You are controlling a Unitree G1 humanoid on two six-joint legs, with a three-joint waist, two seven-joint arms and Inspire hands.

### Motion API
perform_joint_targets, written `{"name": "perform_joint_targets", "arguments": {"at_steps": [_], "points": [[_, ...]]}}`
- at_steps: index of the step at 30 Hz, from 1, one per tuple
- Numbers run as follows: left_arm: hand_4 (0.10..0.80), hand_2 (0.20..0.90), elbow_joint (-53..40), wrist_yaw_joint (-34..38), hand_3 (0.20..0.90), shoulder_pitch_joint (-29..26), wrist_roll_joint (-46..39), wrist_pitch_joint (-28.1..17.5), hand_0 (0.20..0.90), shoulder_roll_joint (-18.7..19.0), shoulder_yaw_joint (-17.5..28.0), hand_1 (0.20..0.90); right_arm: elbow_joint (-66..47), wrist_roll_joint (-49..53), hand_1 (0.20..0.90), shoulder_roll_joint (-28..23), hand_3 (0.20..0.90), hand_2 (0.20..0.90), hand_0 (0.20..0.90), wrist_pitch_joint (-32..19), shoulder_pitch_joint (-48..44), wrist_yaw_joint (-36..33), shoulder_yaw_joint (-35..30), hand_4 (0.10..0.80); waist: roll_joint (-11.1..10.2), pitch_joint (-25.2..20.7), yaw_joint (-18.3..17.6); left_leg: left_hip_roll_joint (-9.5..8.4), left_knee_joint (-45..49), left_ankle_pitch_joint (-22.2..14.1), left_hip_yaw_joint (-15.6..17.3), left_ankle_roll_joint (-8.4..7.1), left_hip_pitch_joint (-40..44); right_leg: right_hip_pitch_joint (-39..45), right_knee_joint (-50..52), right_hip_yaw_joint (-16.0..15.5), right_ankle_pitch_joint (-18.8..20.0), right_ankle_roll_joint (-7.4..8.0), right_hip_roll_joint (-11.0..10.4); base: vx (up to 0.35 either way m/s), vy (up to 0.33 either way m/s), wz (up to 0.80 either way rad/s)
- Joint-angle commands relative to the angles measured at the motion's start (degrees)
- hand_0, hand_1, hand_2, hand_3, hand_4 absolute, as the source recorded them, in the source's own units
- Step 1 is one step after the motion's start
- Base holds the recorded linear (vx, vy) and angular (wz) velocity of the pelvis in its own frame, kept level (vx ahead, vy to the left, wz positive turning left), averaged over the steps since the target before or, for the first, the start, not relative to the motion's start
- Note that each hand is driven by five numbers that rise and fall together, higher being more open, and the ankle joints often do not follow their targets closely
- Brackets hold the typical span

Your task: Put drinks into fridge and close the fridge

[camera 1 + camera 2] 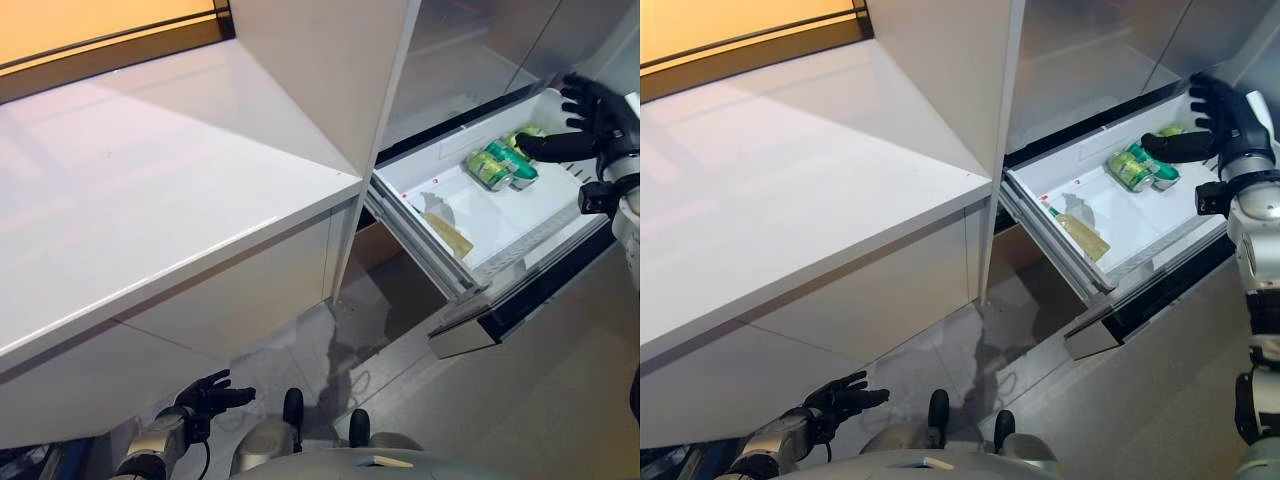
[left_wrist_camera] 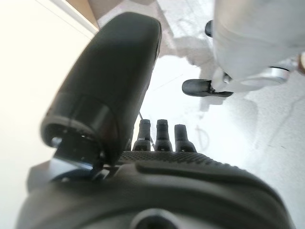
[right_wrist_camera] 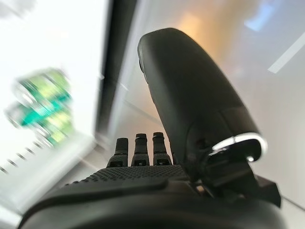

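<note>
Green cans [image 1: 503, 165] lie together at the far right of the white pulled-out fridge drawer [image 1: 455, 205]; they also show in the right wrist view [image 3: 40, 107]. My right hand [image 1: 592, 125] hovers open and empty just above and right of the cans, fingers spread, thumb pointing toward them. It shows in the right eye view [image 1: 1218, 125] too. My left hand [image 1: 208, 395] hangs low by the floor under the counter, fingers relaxed and empty.
A white counter [image 1: 150, 190] fills the left side. A tall white panel [image 1: 330, 80] stands between it and the fridge. A tan bottle [image 1: 450, 237] lies in the drawer's near part. The drawer's dark front [image 1: 540, 290] juts out over the grey floor.
</note>
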Motion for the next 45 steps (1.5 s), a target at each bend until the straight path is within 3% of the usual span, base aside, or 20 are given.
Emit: {"name": "perform_joint_targets", "arguments": {"at_steps": [1, 7, 13, 17, 21, 26, 32, 38, 45], "points": [[0.800, 0.900, 4.33, -0.54, 0.900, 0.97, -0.47, -3.86, 0.900, 1.17, 0.19, 0.900, -6.93, -3.64, 0.900, -1.65, 0.900, 0.900, 0.900, -12.01, -0.19, -9.97, -6.96, 0.800, -0.45, -7.88, -0.17, -0.01, 2.93, -8.41, 0.94, -0.09, 1.51, -4.57, 4.64, 1.44, 0.13, 0.84, 1.70, -0.016, 0.061, -0.10], [0.800, 0.900, 5.56, -0.68, 0.900, 3.24, -0.66, -5.43, 0.900, -1.47, 2.73, 0.900, -17.31, -4.31, 0.900, 5.27, 0.900, 0.900, 0.900, -23.09, 13.70, -21.77, -18.82, 0.800, 0.36, -9.05, -2.72, 0.10, 2.42, -8.84, 2.28, 0.00, 1.65, -5.25, 4.24, 3.23, 0.33, 1.17, 1.96, -0.026, 0.057, -0.13], [0.800, 0.900, 6.01, -1.02, 0.900, 4.88, 0.02, -6.70, 0.900, -3.53, 4.52, 0.900, -18.41, -1.46, 0.900, 14.80, 0.900, 0.900, 0.900, -31.96, 23.26, -27.25, -25.85, 0.800, 0.96, -9.58, -4.45, 0.13, 1.98, -8.85, 3.20, 0.02, 1.68, -5.92, 4.28, 4.32, 0.55, 1.74, 1.95, -0.002, 0.026, -0.17], [0.800, 0.900, 5.80, -1.61, 0.900, 5.75, 0.78, -7.38, 0.900, -4.45, 5.26, 0.900, -13.81, 2.05, 0.900, 22.40, 0.900, 0.900, 0.900, -32.78, 27.78, -26.02, -25.49, 0.800, 1.53, -9.44, -5.60, 0.20, 1.95, -8.79, 4.09, 0.27, 1.73, -6.45, 4.63, 4.72, 0.68, 1.87, 1.91, 0.015, 0.014, -0.16], [0.800, 0.900, 5.67, -1.79, 0.900, 6.62, 0.46, -7.62, 0.900, -4.50, 5.75, 0.900, -9.70, 3.40, 0.900, 25.91, 0.900, 0.900, 0.900, -34.87, 30.99, -24.62, -24.39, 0.800, 2.13, -9.17, -6.33, 0.24, 1.21, -9.13, 4.34, 0.47, 2.39, -6.18, 4.35, 4.98, 0.27, 1.92, 2.11, 0.036, 0.023, -0.13], [0.800, 0.900, 7.41, -1.83, 0.900, 6.88, -0.44, -8.63, 0.900, -4.67, 5.95, 0.900, -3.36, 2.58, 0.900, 29.96, 0.900, 0.900, 0.900, -38.91, 33.27, -30.46, -22.77, 0.800, 2.61, -9.19, -7.42, 0.33, 0.63, -9.04, 5.36, 0.56, 2.67, -6.30, 3.78, 5.53, 0.71, 2.09, 2.31, 0.031, 0.000, -0.06], [0.800, 0.900, 8.83, -0.88, 0.900, 5.35, -0.86, -7.76, 0.900, -4.44, 4.94, 0.900, 3.57, 6.05, 0.900, 32.20, 0.900, 0.900, 0.900, -37.62, 32.94, -31.80, -20.08, 0.800, 2.75, -9.05, -7.92, 0.52, 0.70, -9.10, 6.27, 0.67, 3.00, -6.29, 4.35, 5.65, 0.55, 2.01, 2.34, 0.065, -0.034, -0.03], [0.800, 0.900, 6.94, 2.68, 0.900, 3.42, -1.89, -4.71, 0.900, -4.10, 4.09, 0.900, 5.66, 7.79, 0.900, 31.91, 0.900, 0.900, 0.900, -29.04, 32.40, -22.02, -13.13, 0.800, 2.42, -5.71, -8.12, 0.18, 8.38, -11.18, 6.44, 1.49, -0.11, -9.20, 10.78, 4.77, -1.37, 0.61, 1.57, 0.051, -0.043, 0.01], [0.800, 0.900, 3.60, 5.78, 0.900, -1.35, -4.05, -3.91, 0.900, -3.21, 1.91, 0.900, 4.41, 9.43, 0.900, 28.08, 0.900, 0.900, 0.900, -25.72, 26.44, -16.30, -6.29, 0.800, 2.63, 1.36, -7.50, -0.70, 18.77, -13.53, 5.52, 2.40, -9.16, -17.79, 21.32, 3.99, -4.90, -1.57, 1.59, -0.116, -0.022, 0.01]]}}
